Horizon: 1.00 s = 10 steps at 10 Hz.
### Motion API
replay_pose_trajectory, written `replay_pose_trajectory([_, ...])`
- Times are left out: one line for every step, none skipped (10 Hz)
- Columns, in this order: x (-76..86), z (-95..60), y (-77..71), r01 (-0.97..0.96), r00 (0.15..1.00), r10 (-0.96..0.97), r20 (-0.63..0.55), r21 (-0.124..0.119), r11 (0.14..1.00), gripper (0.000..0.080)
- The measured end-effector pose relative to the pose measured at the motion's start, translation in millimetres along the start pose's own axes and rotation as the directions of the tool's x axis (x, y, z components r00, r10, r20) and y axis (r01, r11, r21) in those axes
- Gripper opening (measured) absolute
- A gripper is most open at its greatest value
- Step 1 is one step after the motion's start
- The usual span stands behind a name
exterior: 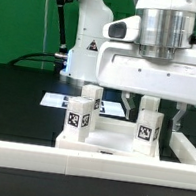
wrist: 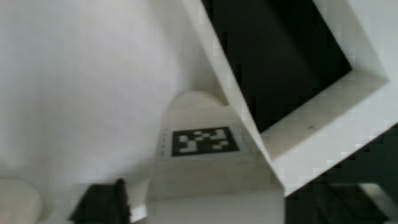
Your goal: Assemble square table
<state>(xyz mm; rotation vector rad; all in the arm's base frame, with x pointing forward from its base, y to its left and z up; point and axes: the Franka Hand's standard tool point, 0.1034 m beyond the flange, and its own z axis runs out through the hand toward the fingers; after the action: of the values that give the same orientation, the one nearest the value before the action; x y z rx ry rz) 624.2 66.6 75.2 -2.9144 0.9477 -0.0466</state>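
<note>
1. i am hovering my end effector (exterior: pixel 142 104) just above the square tabletop (exterior: pixel 110 143), which is lying on the black counter (exterior: pixel 16 95) inside the white border rails (exterior: pixel 86 167).
2. my fingers are standing apart, gripping nothing i can see.
3. four tagged legs (exterior: pixel 81 114) are standing upright on the tabletop; closing carelessly, i am risking knocking the nearest leg (exterior: pixel 147 130) over.

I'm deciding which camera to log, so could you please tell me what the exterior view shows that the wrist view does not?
Only the exterior view shows the whole scene: the tabletop with four tagged legs standing upright on it, the hand over a right leg, and the marker board behind. Only the wrist view gives a close look at one tag and the hand's dark fingertips. Both show white tagged table parts.
</note>
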Motion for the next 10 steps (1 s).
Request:
replay_pose_trajectory([-0.1, 0.0, -0.1, -0.019, 1.000, 0.019, 0.000, 0.000, 1.000, 0.0376])
replay_pose_trajectory([-0.1, 0.1, 0.2, -0.019, 1.000, 0.019, 0.000, 0.000, 1.000, 0.0376])
replay_pose_trajectory([-0.1, 0.3, 0.4, -0.019, 1.000, 0.019, 0.000, -0.001, 1.000, 0.0288])
replay_pose_trajectory([-0.1, 0.3, 0.4, -0.023, 1.000, 0.023, 0.001, -0.001, 1.000, 0.0288])
replay_pose_trajectory([-0.1, 0.4, 0.5, -0.044, 0.999, 0.044, 0.001, -0.001, 0.999, 0.0288])
replay_pose_trajectory([-0.1, 0.4, 0.5, -0.043, 0.999, 0.043, 0.001, -0.001, 0.999, 0.0288])
replay_pose_trajectory([-0.2, 0.5, 0.4, -0.057, 0.998, 0.057, 0.001, 0.000, 0.998, 0.0288])
replay_pose_trajectory([-0.1, 0.7, 0.3, -0.168, 0.986, 0.168, -0.001, 0.006, 0.986, 0.0288])
replay_pose_trajectory([-0.5, 1.0, 0.9, -0.288, 0.958, 0.288, -0.005, 0.017, 0.957, 0.0288])
replay_pose_trajectory([-1.7, 1.3, 0.8, -0.365, 0.931, 0.365, -0.008, 0.021, 0.931, 0.0288])
